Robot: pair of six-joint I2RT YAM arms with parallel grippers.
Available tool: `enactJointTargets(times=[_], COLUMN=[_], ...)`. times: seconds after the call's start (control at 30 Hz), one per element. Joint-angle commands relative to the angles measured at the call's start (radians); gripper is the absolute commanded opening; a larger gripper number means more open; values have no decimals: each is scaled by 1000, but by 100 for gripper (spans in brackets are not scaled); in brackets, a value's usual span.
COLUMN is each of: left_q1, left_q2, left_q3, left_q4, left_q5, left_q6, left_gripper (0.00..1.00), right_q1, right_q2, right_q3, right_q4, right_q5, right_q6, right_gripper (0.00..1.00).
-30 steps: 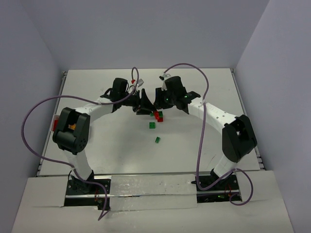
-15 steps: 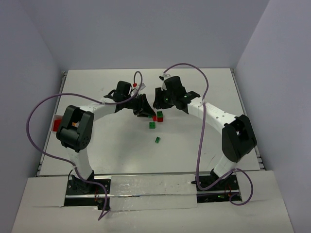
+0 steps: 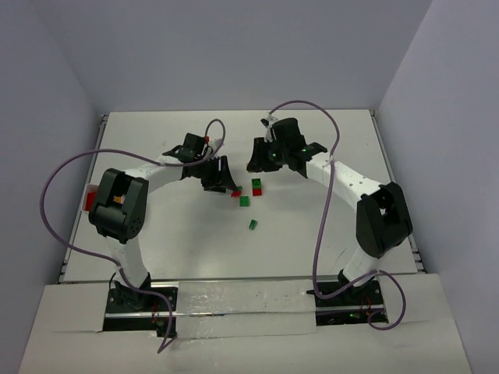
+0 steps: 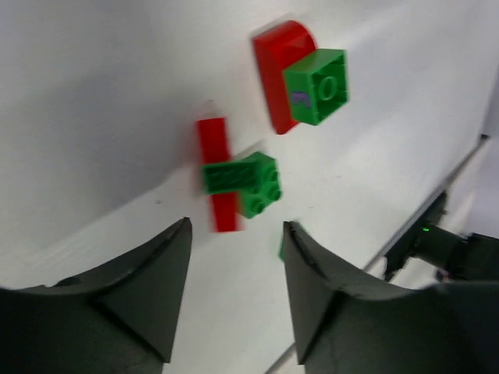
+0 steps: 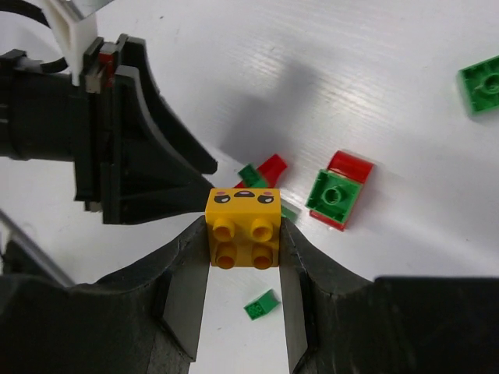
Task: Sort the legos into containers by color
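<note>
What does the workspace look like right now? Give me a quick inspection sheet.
Surface: white table, no spills seen.
Job's things: yellow brick held off the table; red-green pair and a second one lying mid-table; loose green brick nearer the bases.
Clutter: nothing seen.
Grippers: left gripper open, empty, pointing at the pairs; right gripper shut on the yellow brick.
Cables: purple cables loop from both arms, clear of the bricks.
Surroundings: plain walls; red object at the table's left edge, partly hidden, cannot tell what it is.
</note>
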Motion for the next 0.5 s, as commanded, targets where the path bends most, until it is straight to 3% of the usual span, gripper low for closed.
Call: enactJointTargets(times=[0.0,0.13,0.2,0.3,0.47], left_q1=[-2,14,26,29,28], left_q2=[-34,-83,-195,-355,-575], left_q3=[30,-1,-57,-149,-220], left_q4=[-53,9,103,203,218], left_q5=[-75,62,141,190,166], left_q6=[70,79,88,169,340], left_gripper=[68,74,76,81,83], right_q1=[-26,-59,-83,-114,-103], right_q2=[40,57,67,86,73], right_q3=[48,10,-24,-85,-188], right_q4=[32,99,177,419,774], right_q5=[-223,-362,-470,-693,-836], right_q6=[46,151,232,425,658], right_gripper=[0,0,0,0,0])
